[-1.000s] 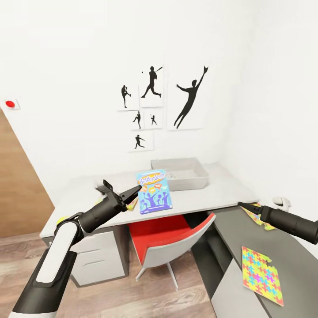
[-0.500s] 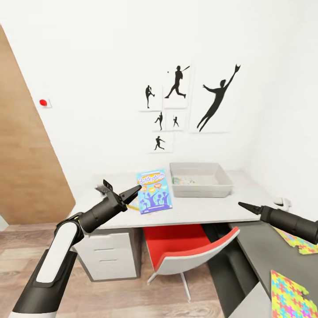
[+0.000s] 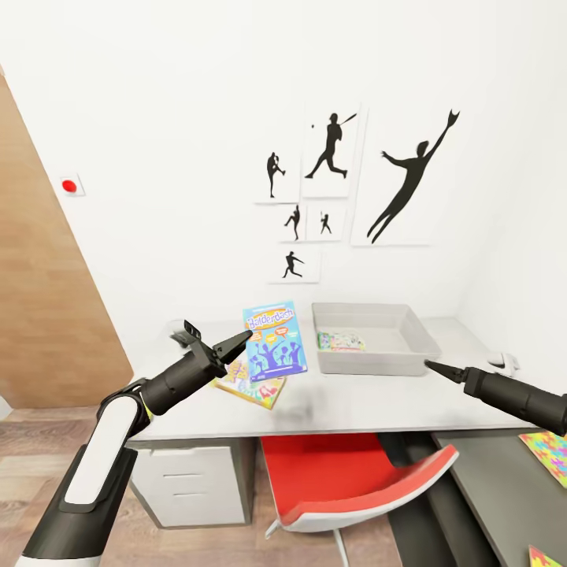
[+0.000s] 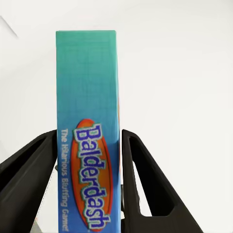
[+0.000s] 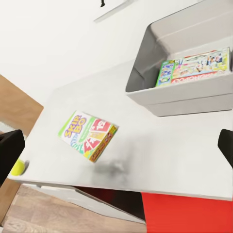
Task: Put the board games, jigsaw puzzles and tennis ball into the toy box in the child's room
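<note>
We are holding the blue Balderdash board game upright in our left gripper, the two fingers pinching its narrow edge above the table. It looks like a light, stiff cardboard box with a glossy, probably slippery face, so we judge that gripping across the thin edge near the middle should keep it from swinging. The right gripper is hanging beside the toy box, holding nothing; its tips look wide apart. The toy box is already holding the Monopoly game. The Skip-Bo game and the tennis ball are lying on the table outside it
</note>
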Available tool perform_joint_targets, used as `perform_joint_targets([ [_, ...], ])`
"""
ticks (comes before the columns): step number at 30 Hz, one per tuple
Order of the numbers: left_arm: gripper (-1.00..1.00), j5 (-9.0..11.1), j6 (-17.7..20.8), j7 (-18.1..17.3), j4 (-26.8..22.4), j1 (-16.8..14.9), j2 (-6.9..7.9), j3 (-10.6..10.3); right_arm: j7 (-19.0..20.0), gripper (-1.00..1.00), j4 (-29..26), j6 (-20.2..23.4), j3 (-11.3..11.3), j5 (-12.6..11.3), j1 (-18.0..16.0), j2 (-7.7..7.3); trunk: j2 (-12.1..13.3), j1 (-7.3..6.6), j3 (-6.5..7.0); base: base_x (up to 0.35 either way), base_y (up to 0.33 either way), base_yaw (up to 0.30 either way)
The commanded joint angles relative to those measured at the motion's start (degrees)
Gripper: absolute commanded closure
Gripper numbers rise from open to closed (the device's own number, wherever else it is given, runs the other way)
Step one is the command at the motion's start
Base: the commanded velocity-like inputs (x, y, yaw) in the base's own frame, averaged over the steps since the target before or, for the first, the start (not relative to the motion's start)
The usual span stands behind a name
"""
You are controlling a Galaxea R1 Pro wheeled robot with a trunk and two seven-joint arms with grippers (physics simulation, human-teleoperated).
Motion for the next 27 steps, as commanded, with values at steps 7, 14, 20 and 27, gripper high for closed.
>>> perform_joint_targets([
  [7, 1.0, 0.36, 0.23, -0.15, 0.0, -0.06, 0.02, -0.14, 0.38, -1.0, -0.01, 0.29, -0.04, 0.31, -0.07, 0.05, -0.12, 0.07, -0.12, 0.326, -0.012, 0.006],
  [14, 1.0, 0.36, -0.02, -0.06, 0.0, -0.08, -0.03, -0.33, 0.36, -1.0, -0.01, 0.29, -0.06, 0.32, -0.07, 0.07, -0.12, 0.07, -0.12, 0.228, -0.031, 0.001],
  [20, 1.0, 0.36, -0.15, 0.03, 0.0, -0.08, -0.07, -0.41, 0.4, -1.0, -0.01, 0.29, 0.03, 0.31, -0.07, 0.08, -0.12, 0.07, -0.12, 0.077, -0.011, -0.063],
  [27, 1.0, 0.36, -0.19, 0.0, 0.0, -0.08, -0.07, -0.27, 0.41, -1.0, -0.01, 0.29, 0.1, 0.31, -0.07, 0.09, -0.12, 0.07, -0.12, 0.026, -0.004, -0.085],
])
